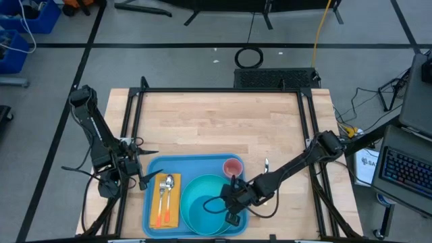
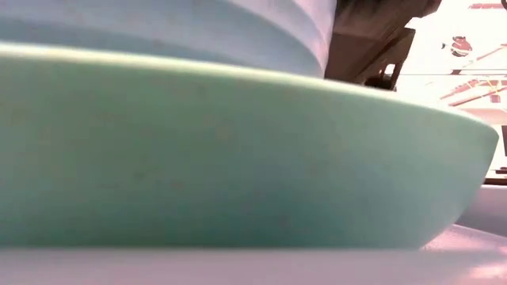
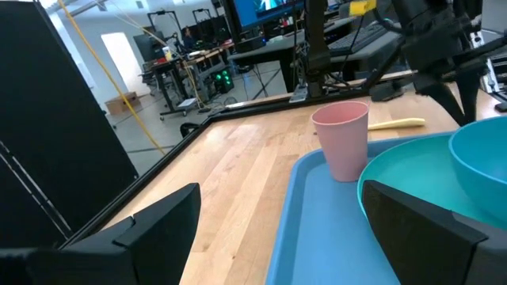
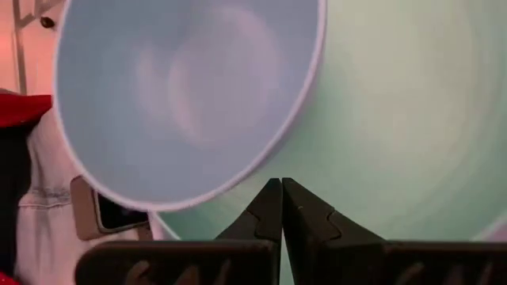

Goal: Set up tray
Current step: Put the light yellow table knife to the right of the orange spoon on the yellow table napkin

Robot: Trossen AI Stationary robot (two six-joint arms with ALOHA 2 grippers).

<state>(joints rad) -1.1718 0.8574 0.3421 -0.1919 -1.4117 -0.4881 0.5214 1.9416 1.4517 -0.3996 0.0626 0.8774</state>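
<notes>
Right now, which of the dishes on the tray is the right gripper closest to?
The bowl, sitting on the plate: the shut right gripper is at its rim. The pink cup stands apart at the tray's far corner.

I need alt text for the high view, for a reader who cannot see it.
Seen from above, a blue tray holds a turquoise plate, pink cup and cutlery on an orange napkin. The right hand, shut, reaches over the plate; the left hand waits, open, beside the tray.
</notes>
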